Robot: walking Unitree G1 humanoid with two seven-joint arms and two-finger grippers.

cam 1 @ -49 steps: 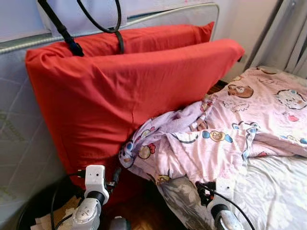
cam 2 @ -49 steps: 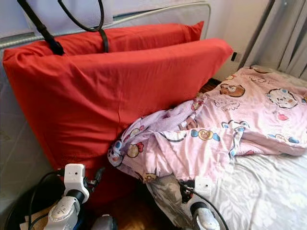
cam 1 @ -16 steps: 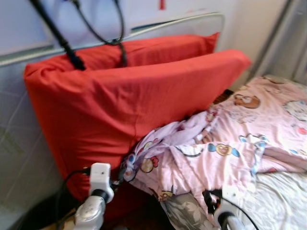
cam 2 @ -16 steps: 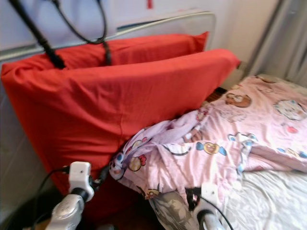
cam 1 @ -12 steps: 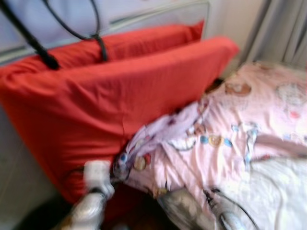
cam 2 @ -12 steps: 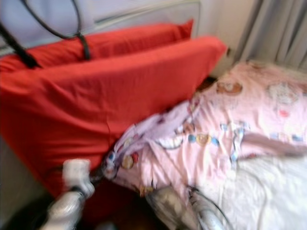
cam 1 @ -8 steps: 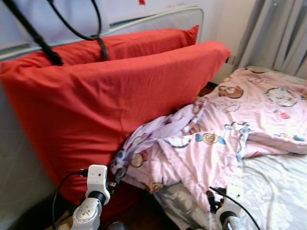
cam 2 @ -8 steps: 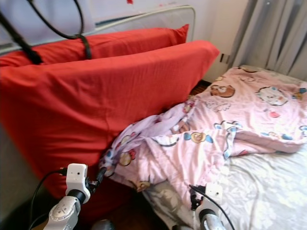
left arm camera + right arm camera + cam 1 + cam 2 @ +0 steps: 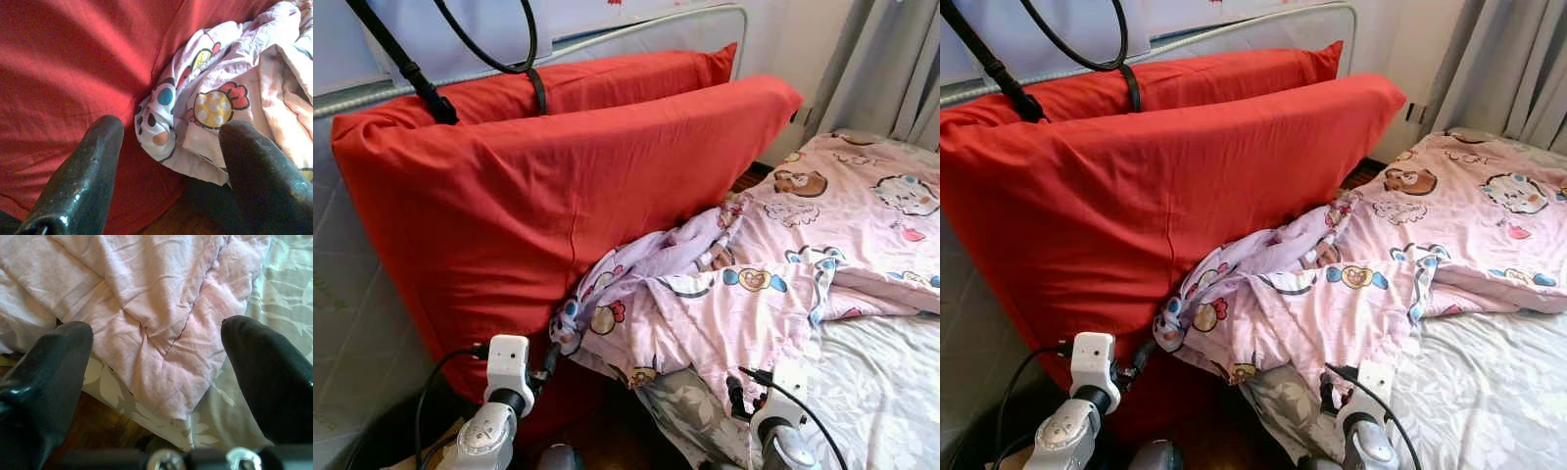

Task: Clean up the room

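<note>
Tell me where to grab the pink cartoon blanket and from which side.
Grip the bunched corner of the pink blanket hanging off the bed beside the red pillow. Approach from the front with the open left end effector; the loose overhanging folds offer something to pinch.

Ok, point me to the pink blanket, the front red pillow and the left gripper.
pink blanket [image 9: 773, 284], left eye view, on the rumpled middle with the cartoon print.
front red pillow [image 9: 538, 206], left eye view, on its broad front face.
left gripper [image 9: 168, 161], left wrist view, midway between the open black fingertips.
</note>
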